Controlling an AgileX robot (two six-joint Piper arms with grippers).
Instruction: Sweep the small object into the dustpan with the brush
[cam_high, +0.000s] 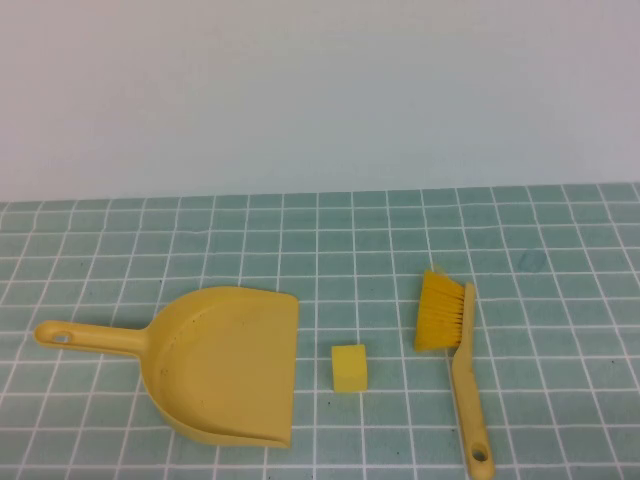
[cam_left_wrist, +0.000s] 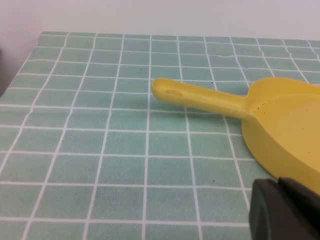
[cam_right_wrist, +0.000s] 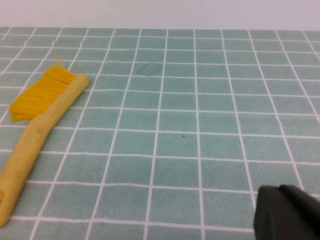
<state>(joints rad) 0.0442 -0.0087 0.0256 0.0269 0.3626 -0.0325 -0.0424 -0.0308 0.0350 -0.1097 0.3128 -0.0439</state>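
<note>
A yellow dustpan (cam_high: 225, 365) lies on the tiled table at front left, its handle pointing left and its mouth facing right. A small yellow cube (cam_high: 349, 368) sits just right of the mouth. A yellow brush (cam_high: 458, 350) lies right of the cube, bristles away from me, handle toward the front edge. Neither arm shows in the high view. My left gripper (cam_left_wrist: 282, 210) is shut and empty, raised near the dustpan (cam_left_wrist: 285, 130). My right gripper (cam_right_wrist: 285, 212) is shut and empty, off to the side of the brush (cam_right_wrist: 42, 122).
The table is covered in green tiles with white grout (cam_high: 320, 250) and ends at a plain pale wall (cam_high: 320, 90) behind. In the left wrist view the table's side edge (cam_left_wrist: 20, 65) shows.
</note>
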